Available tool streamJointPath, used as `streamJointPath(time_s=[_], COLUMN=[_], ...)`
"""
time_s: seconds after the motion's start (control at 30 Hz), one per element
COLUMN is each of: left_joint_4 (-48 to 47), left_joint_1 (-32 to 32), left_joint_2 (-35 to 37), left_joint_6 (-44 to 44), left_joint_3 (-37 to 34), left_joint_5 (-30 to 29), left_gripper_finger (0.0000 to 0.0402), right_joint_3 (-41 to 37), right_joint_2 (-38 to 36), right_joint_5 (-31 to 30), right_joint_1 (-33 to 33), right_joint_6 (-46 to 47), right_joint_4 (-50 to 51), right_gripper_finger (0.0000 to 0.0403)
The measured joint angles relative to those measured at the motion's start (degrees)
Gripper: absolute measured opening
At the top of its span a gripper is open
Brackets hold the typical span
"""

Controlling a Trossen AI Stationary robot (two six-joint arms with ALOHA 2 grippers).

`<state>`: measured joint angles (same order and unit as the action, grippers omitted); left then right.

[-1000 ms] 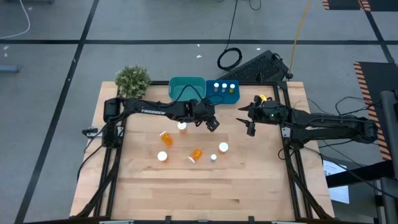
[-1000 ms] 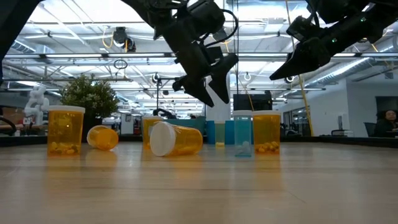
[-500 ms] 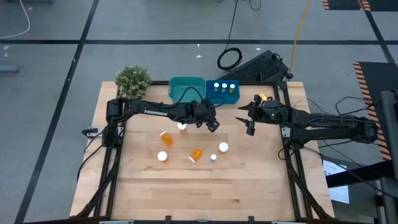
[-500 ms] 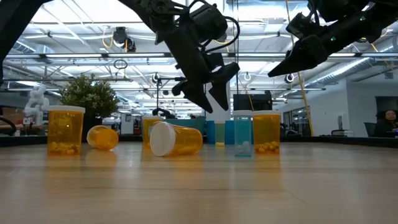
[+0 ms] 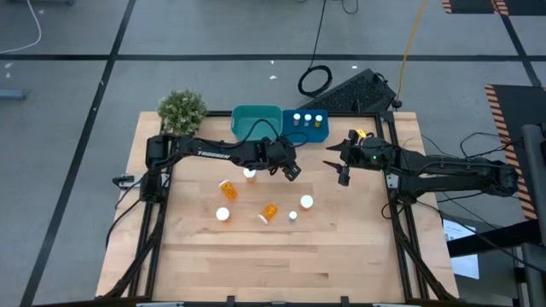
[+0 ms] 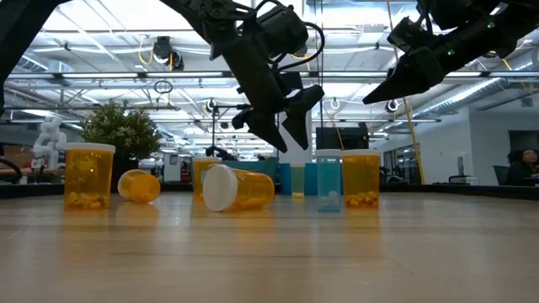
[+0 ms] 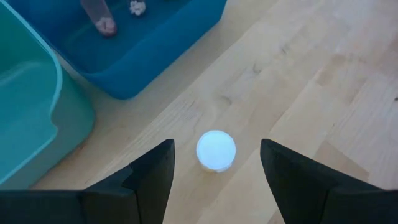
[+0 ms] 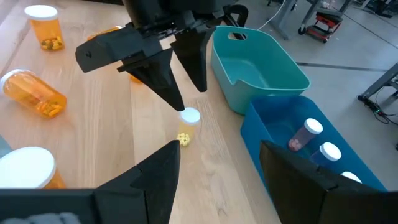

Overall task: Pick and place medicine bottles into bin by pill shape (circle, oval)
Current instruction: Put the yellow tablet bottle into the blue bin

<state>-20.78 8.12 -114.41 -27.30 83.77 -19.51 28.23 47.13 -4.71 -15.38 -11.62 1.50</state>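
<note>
Several orange medicine bottles with white caps are on the wooden table: some upright (image 5: 223, 214) (image 5: 306, 202), two on their sides (image 5: 228, 189) (image 5: 268, 211). One small upright bottle (image 7: 216, 150) stands near the bins. My left gripper (image 7: 216, 183) hangs open above it, a finger on either side and clear of it. The right wrist view shows those fingers (image 8: 163, 84) pointing down at the same bottle (image 8: 189, 117). My right gripper (image 5: 343, 168) is open in the air to the right, holding nothing.
A teal bin (image 5: 258, 119) and a blue bin (image 5: 307, 122) stand side by side at the far edge; the blue one holds three bottles. A potted plant (image 5: 182, 109) sits at the far left corner. The near half of the table is bare wood.
My left gripper has sunk a little toward the small upright bottle and shifted slightly toward the table's left, fingers still open. It has been still for the last half second.
</note>
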Motion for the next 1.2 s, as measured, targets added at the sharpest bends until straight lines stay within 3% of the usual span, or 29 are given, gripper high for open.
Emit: streamJointPath(time_s=[0.67,1.0,1.2], left_joint_4=[4.3,3.1,3.6], left_joint_1=[-0.6,-0.6,-0.6], left_joint_2=[-3.5,-4.1,-4.1], left_joint_6=[0.2,0.0,0.8], left_joint_3=[0.0,0.0,0.0], left_joint_5=[-3.0,-0.5,-0.5], left_gripper_finger=[0.0237,0.0158,0.0137], right_joint_3=[0.0,0.0,0.0], right_joint_2=[-0.1,-0.1,-0.1], right_joint_5=[0.0,0.0,0.0], right_joint_1=[0.0,0.0,0.0], right_joint_6=[-0.1,0.0,0.0], right_joint_4=[-0.2,-0.2,-0.2], right_gripper_finger=[0.0215,0.0215,0.0215])
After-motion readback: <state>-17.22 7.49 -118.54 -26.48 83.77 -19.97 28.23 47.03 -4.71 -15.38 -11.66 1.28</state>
